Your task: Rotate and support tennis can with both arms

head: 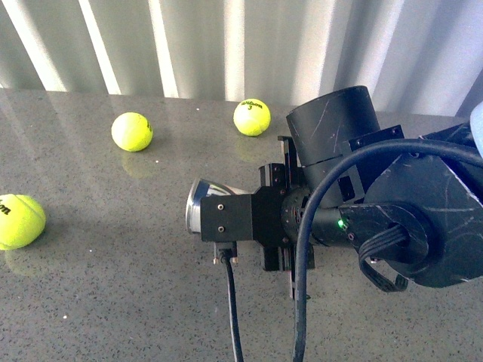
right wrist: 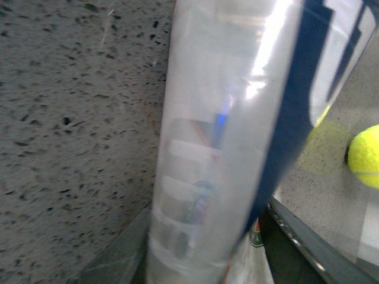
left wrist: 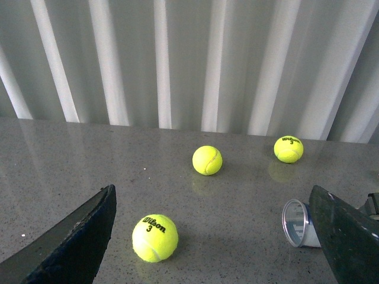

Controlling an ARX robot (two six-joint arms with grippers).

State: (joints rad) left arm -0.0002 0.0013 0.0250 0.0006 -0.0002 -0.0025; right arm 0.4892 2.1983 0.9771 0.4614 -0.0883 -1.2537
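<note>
On my front feed, the bulky black right arm reaches across from the right, a green light glowing on one joint and black cables looping down in front of it. Past its wrist block pokes the silver-rimmed open end of the clear plastic tennis can, lying on its side with the mouth toward the robot's left, low over the grey speckled stone table. From here I cannot tell whether the tube touches the table.

The right wrist feed is crossed up the middle by the tube's clear wall and its navy label band. The right gripper shows only as a grey edge on one side of the tube and a dark one on the other, both hard against it, so I read it as clamped on the can.

The left gripper hangs with its two black fingers spread wide and a tennis ball and the can's open end showing between them. The can's open end sits just inside the finger on the robot's right, in the gap between them.

Three yellow-green tennis balls lie loose: the near ball close to the left gripper, the middle ball farther back, and the far ball near the white ribbed wall.
</note>
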